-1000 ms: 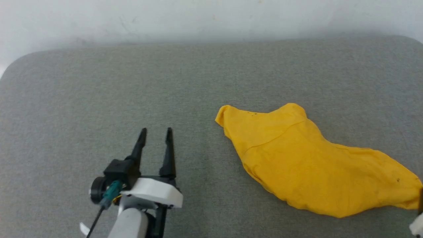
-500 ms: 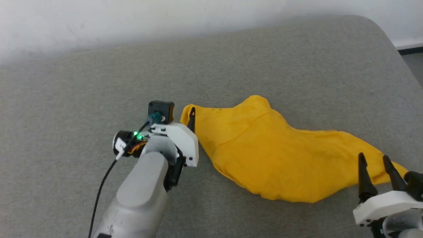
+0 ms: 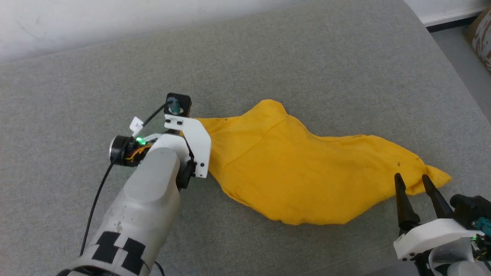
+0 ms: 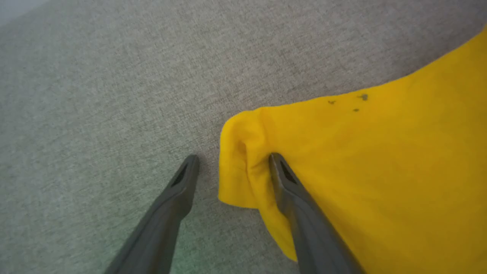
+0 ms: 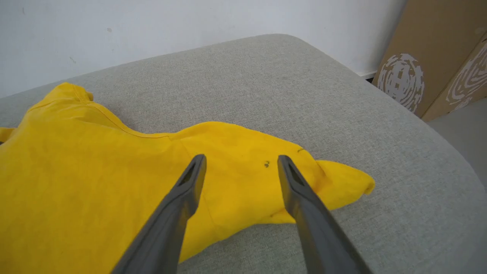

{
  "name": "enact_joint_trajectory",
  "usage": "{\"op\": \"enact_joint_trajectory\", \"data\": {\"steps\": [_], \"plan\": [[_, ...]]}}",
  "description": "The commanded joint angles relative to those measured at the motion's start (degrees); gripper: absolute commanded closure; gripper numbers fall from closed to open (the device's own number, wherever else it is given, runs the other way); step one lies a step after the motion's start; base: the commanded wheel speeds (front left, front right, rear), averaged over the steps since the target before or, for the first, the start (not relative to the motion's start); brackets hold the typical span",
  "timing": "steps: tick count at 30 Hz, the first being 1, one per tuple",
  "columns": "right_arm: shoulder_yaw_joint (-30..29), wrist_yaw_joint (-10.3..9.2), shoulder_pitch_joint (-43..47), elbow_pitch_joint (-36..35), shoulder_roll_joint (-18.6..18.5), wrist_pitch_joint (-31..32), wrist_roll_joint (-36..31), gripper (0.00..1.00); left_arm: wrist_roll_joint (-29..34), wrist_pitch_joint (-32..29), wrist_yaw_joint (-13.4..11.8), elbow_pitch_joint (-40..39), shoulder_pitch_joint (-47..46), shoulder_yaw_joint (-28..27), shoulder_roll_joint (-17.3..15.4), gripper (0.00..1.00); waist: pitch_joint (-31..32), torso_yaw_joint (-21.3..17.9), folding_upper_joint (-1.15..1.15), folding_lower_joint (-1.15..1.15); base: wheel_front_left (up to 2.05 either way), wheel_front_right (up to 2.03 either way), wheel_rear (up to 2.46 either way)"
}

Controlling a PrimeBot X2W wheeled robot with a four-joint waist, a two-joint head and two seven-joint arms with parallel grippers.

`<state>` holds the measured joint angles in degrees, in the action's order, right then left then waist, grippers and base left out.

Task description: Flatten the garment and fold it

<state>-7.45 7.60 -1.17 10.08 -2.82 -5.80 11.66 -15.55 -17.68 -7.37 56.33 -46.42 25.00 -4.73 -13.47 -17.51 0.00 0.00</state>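
Garment (image 3: 307, 176) crumpled, 0 folds done, flattening pending; left gripper (image 4: 233, 157) open astride left corner, right gripper (image 3: 411, 177) open by right end.

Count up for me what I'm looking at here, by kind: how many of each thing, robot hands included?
Yellow garment: 1
Grippers: 2, the left gripper and the right gripper
Grey table: 1
Printed cardboard boxes: 2
Total: 6
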Motion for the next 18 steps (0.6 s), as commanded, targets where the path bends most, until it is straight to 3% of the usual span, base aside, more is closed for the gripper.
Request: {"op": "enact_joint_trajectory", "data": {"steps": [1, 2, 5, 13, 18], "plan": [[-0.1, -0.11, -0.7, -0.1, -0.1, -0.1, 0.4, 0.00, -0.2, -2.0, 0.9, 1.9, 1.4, 0.6, -0.3, 0.58, -0.3, -0.2, 0.00, 0.00, 0.00, 0.00, 0.00], [-0.2, -0.11, -0.6, -0.2, -0.1, 0.0, 0.5, 0.00, -0.5, -3.3, 1.6, 2.5, 1.6, 0.7, -0.2, 1.00, -0.3, 0.0, 0.00, 0.00, 0.00, 0.00, 0.00], [-0.8, -0.11, -0.7, -0.3, -0.1, 0.3, 0.4, 0.00, -1.6, -4.1, 3.1, 2.6, 2.1, 0.6, -0.1, 1.00, -0.2, 0.9, 0.00, 0.00, 0.00, 0.00, 0.00], [-1.4, -0.11, -1.0, -1.5, -0.1, -0.1, -0.3, 0.00, -6.9, 9.7, 0.2, -3.3, 7.4, -6.1, -2.4, 1.00, 2.1, 4.3, 0.00, 0.00, 0.00, 0.00, 0.00], [-4.1, -0.11, -0.3, -1.9, -0.1, 0.4, -1.5, 0.00, -9.9, 14.5, -0.5, -8.7, 15.3, -9.2, -3.7, 1.00, 3.9, 7.0, 0.00, 0.00, 0.00, 0.00, 0.00]]}}
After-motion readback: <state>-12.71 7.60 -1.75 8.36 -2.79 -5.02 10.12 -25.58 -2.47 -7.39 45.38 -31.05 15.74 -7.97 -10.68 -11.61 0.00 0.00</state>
